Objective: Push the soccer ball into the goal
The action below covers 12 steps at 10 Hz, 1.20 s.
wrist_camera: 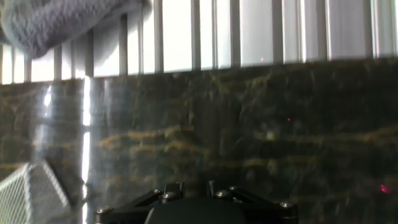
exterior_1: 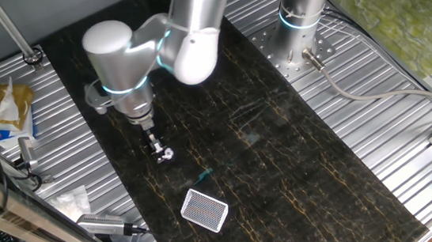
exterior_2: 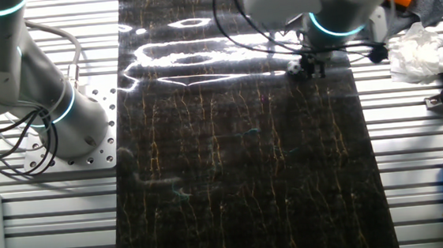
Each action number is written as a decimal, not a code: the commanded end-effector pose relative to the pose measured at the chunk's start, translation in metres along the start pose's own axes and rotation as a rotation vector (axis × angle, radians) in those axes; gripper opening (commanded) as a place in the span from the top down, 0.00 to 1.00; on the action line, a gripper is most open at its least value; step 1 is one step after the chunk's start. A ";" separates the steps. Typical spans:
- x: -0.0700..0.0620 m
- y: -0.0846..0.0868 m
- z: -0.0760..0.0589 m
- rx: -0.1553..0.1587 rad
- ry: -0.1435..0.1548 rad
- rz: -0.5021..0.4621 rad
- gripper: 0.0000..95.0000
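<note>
The soccer ball (exterior_1: 168, 153) is a tiny white ball with black patches on the dark mat, touching the right side of my gripper's tip. In the other fixed view the ball (exterior_2: 292, 68) lies just left of the gripper (exterior_2: 310, 68). My gripper (exterior_1: 155, 147) points down at the mat with its fingers close together, holding nothing. The goal (exterior_1: 205, 210), a white frame with dark netting, lies flat nearer the mat's front end, apart from the ball. In the hand view the goal (wrist_camera: 31, 186) shows at the lower left and the gripper (wrist_camera: 191, 185) at the bottom edge; the ball is hidden there.
The dark marbled mat (exterior_1: 283, 154) lies on a ribbed metal table (exterior_1: 409, 142). A second arm's base (exterior_1: 301, 17) stands at the back right. A pack of tissues, a tool (exterior_1: 103, 223) and white paper (exterior_1: 73, 202) lie left of the mat. A grey towel (wrist_camera: 56, 18) lies beyond the mat.
</note>
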State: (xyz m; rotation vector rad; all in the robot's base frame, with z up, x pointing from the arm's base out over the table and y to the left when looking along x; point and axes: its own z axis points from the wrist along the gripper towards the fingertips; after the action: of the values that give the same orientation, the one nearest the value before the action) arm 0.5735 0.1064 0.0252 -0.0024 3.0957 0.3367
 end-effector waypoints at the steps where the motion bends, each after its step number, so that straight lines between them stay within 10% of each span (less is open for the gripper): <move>1: -0.001 0.000 0.000 -0.002 -0.004 -0.001 0.80; 12: 0.001 -0.001 -0.004 0.006 -0.013 -0.003 0.80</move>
State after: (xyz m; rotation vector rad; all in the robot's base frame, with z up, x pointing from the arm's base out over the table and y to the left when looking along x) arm 0.5713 0.1044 0.0294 -0.0024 3.0836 0.3253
